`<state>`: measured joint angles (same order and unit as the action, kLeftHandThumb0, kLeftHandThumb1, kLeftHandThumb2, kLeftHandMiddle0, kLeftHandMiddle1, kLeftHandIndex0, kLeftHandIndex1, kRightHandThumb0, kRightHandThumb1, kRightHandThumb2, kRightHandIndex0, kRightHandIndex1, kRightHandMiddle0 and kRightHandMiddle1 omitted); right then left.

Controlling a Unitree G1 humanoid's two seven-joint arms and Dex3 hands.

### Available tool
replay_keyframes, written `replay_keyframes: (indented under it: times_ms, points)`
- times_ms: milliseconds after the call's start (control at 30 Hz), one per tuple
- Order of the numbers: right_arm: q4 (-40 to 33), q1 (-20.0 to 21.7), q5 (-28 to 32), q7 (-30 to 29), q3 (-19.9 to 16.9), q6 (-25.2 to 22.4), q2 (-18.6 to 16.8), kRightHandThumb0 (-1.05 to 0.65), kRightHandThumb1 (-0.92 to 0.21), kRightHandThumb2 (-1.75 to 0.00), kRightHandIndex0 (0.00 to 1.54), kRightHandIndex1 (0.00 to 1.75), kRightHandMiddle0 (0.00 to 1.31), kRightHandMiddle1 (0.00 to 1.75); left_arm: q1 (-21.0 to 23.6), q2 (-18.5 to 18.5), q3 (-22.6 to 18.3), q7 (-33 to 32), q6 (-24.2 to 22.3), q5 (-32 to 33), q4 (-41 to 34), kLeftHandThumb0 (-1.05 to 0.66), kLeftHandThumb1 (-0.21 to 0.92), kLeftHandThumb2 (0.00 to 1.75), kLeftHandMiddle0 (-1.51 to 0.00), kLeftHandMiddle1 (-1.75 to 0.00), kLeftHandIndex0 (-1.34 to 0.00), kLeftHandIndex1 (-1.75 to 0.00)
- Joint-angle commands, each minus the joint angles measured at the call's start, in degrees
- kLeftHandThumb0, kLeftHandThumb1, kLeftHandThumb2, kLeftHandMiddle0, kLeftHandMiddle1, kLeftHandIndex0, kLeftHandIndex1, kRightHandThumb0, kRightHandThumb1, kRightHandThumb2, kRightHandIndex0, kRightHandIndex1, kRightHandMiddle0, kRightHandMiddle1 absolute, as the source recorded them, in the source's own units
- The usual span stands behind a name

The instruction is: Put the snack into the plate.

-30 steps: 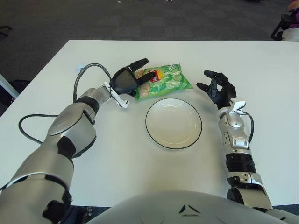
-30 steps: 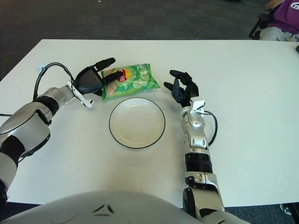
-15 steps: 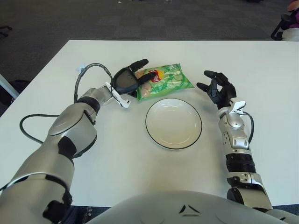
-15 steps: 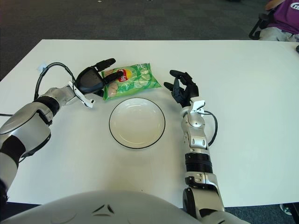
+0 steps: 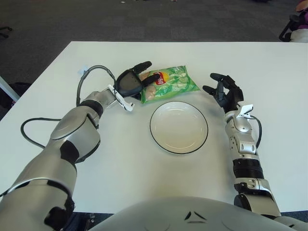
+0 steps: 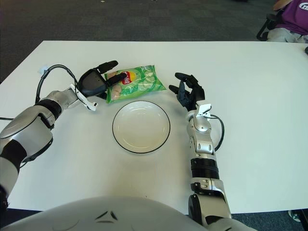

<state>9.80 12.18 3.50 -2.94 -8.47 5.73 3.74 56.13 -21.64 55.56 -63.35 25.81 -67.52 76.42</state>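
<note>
The left robot hand (image 5: 134,80) is open around the snack's (image 5: 169,83) near-left end.

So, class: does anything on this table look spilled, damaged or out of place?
Nothing stands out. The green snack bag lies intact beside the empty white plate, left hand at its end, right hand open beside the plate.

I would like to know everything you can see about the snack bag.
The snack bag is a glossy green packet, plastic by its look, with a red and yellow logo and pictures of pale chips. It looks sealed and lies flat on the white table, just behind the plate. The left hand is open around its left end, one finger above the bag and one across its front.
</note>
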Motion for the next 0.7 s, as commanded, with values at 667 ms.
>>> replay_keyframes:
  times_ms: [667]
  points:
    - [-0.51, -0.07, 0.23, 0.08, -0.36, -0.36, 0.17, -0.38, -0.92, -0.74, 0.98, 0.00, 0.46, 0.62, -2.24, 2.87, -0.24, -3.61, -2.71, 1.23, 2.02, -0.46, 0.89, 0.00, -0.70, -0.75, -0.67, -0.58]
